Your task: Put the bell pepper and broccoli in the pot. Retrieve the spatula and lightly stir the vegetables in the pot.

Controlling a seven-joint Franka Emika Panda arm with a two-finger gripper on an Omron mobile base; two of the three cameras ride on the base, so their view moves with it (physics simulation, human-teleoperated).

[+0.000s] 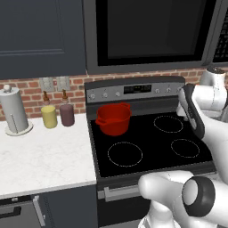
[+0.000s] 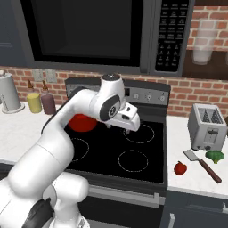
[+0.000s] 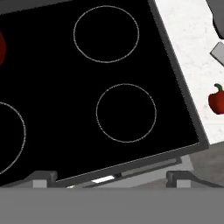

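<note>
Left base view: red pot (image 1: pixel 114 119) on stove, arm over the cooktop.
Pot is deep, round, red inside and out, small side handles, sitting on the back-left burner of the black cooktop (image 1: pixel 147 144); yellow canister (image 1: pixel 49 116), maroon canister (image 1: pixel 67 115) and paper towel roll (image 1: pixel 14 111) on the counter left of it. Right base view: gripper (image 2: pixel 129 125) hovers above the cooktop, pot partly hidden behind the arm; red bell pepper (image 2: pixel 180 168), broccoli (image 2: pixel 215 156) and spatula (image 2: pixel 202 164) lie on the right counter by the toaster (image 2: pixel 206 127); microwave keypad text too small to read. Hand view: finger tips (image 3: pixel 44 178) spread wide, holding nothing; bell pepper at right edge.
</note>
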